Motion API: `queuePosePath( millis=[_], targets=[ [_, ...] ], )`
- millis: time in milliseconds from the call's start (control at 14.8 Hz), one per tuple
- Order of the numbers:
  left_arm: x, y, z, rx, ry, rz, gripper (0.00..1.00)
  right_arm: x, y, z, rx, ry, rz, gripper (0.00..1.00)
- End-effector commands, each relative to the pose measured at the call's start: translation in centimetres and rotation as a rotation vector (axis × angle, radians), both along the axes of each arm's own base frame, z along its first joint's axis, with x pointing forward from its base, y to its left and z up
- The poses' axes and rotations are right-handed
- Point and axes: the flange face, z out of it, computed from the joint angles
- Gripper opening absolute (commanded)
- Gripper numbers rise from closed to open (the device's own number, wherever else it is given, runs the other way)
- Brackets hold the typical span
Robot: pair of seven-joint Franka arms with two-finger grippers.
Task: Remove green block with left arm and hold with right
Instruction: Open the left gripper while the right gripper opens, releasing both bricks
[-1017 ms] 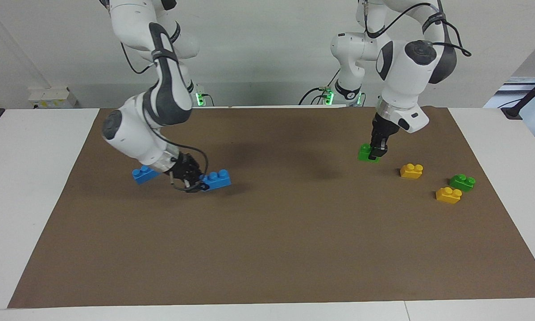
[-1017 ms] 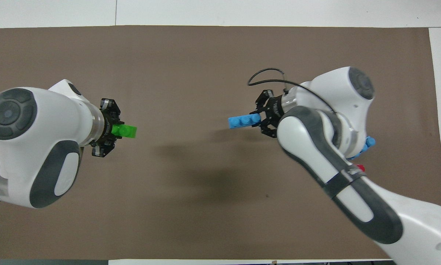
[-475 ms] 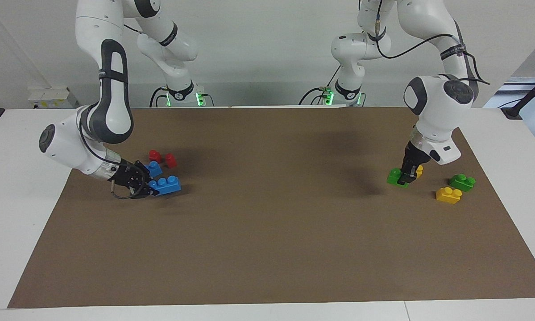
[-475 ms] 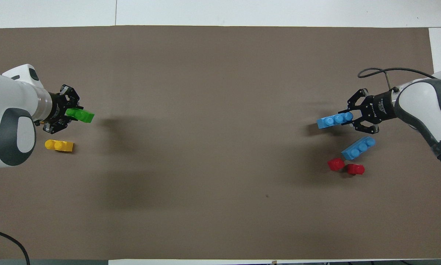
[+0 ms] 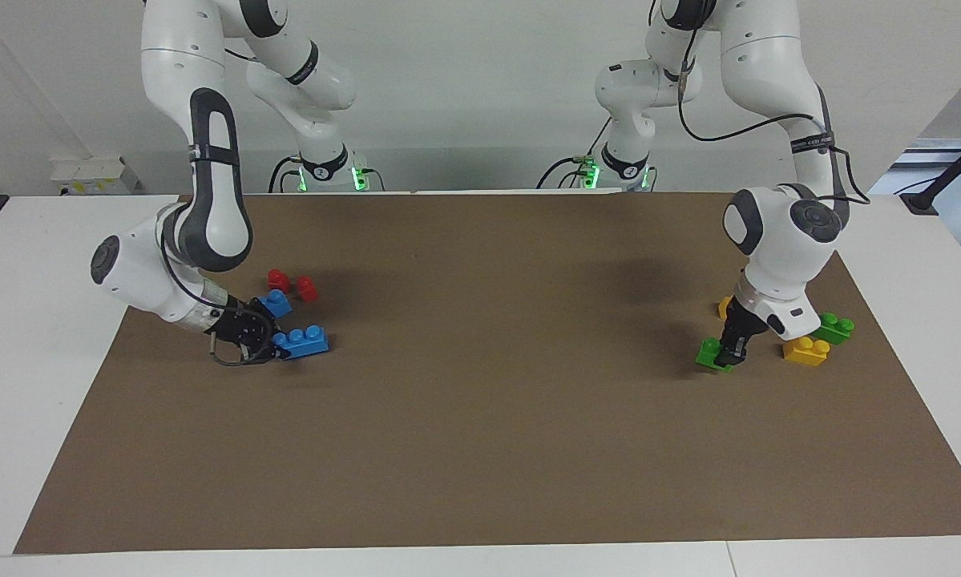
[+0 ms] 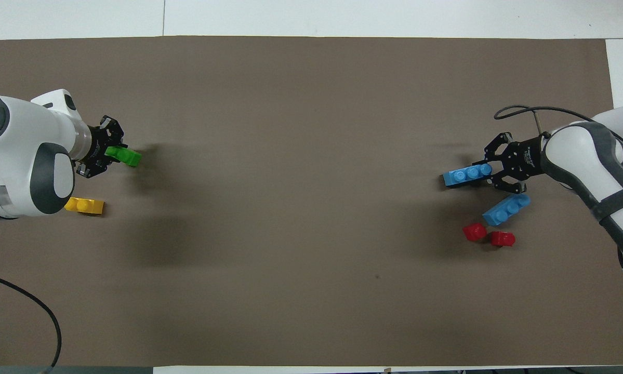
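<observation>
1. The left gripper (image 5: 731, 349) is clenching the green block (image 5: 711, 354) at the left arm's end of the brown mat (image 5: 480, 449), with the block's lower edge right at the mat; whether it is touching down cannot be told.
2. In the overhead view the same green block (image 6: 123, 155) is sticking out of the left gripper (image 6: 109, 154) toward the middle of the mat.
3. A yellow block (image 5: 805, 350) is lying just beside the left gripper, toward the table's end, and a second green block (image 5: 835, 328) is sitting close to it, nearer to the robots.
4. Another yellow block (image 5: 724, 307) is peeking out from under the left arm's wrist, nearer to the robots than the held block.
5. The right gripper (image 5: 268, 344) is grasping one end of a blue block (image 5: 302, 342) low over the mat at the right arm's end.
6. A second blue block (image 5: 275, 303) is resting nearer to the robots than the held one, close by.
7. Two red blocks (image 5: 292, 284) are sitting side by side, nearer still to the robots.
</observation>
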Motion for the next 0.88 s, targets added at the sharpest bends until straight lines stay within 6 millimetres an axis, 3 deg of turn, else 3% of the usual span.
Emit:
queuePosePath(
  millis=[0, 68, 136, 339, 475, 678, 814],
  targets=[
    [0.9, 0.2, -0.3, 0.009, -0.021, -0.024, 0.0, -0.4, -0.4, 0.1, -0.005, -0.026, 0.018, 0.33],
    [0.9, 0.1, -0.4, 0.009, -0.029, -0.026, 0.0, -0.3, -0.3, 0.2, -0.007, -0.032, 0.018, 0.58],
    [1.0, 0.2, -0.8, 0.012, -0.027, -0.027, 0.17, -0.3, -0.2, 0.2, -0.01, -0.037, 0.02, 0.77],
    [1.1, 0.2, -1.9, 0.012, -0.029, -0.031, 0.45, -0.5, 0.4, 0.5, -0.002, -0.022, 0.03, 0.97],
    [1.2, 0.2, -2.0, 0.012, -0.03, -0.031, 1.0, -0.5, 0.8, 2.1, 0.006, -0.022, 0.042, 1.0],
    [1.5, 0.2, -1.4, 0.012, -0.035, -0.032, 1.0, -0.1, 2.5, 6.2, 0.003, -0.052, 0.087, 1.0],
    [2.0, 1.0, 0.8, 0.018, -0.032, -0.04, 1.0, -0.4, 2.7, 10.0, -0.013, -0.086, 0.136, 1.0]
  ],
)
